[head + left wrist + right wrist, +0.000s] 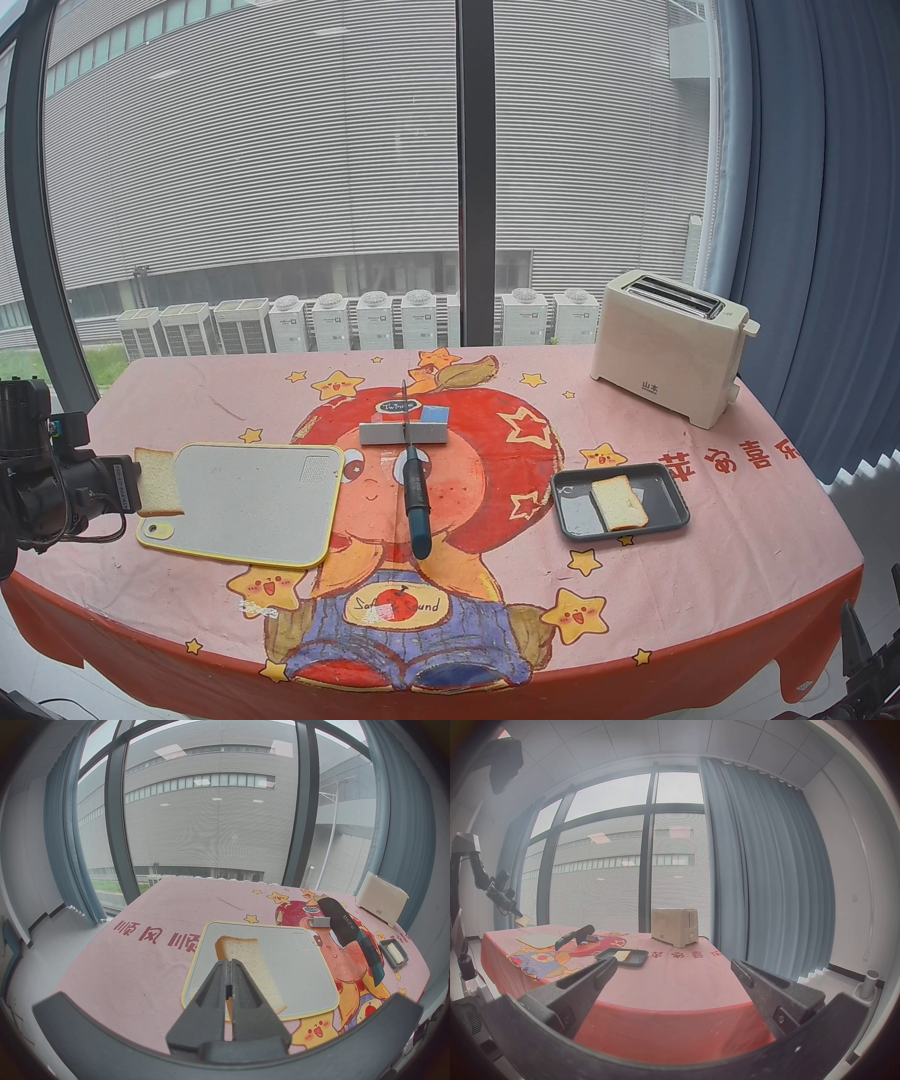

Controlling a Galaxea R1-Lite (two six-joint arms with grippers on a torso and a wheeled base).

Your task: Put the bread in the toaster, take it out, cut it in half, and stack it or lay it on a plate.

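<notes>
Left end effector [229, 964], closed flat on a bread slice [157, 481] and gripping it by one edge. The slice hangs at 9 o'clock on the bench [712, 562], over the handle end of the cutting board [248, 502]. In the right wrist view it is raised above the bench surface.

Right end effector [675, 975], jaws spread wide, touching no object. It stands off the bench beyond the 5 o'clock corner and faces across the cloth toward the toaster [670, 342].

Edges and room: the board occupies the 8 to 9 o'clock sector, its long side parallel to the front edge. The knife [412, 487] lies at centre, blade propped on a small knife rest [403, 431] and handle pointing to 6 o'clock. It is just beside the board's 3 o'clock edge but apart from it. A dark plate [670, 511] at 4 o'clock carries a second piece of bread [619, 502]. The toaster sits at 2 o'clock, slots upward, close to the curtain [816, 234] and the back edge. Bare cloth lies between plate and toaster, and along the whole front edge.

Arm pose: the left arm comes in roughly level from 9 o'clock, wrist in line with the slice. The right wrist view shows its upper links high and bent, with the wrist angled down toward the bench.
</notes>
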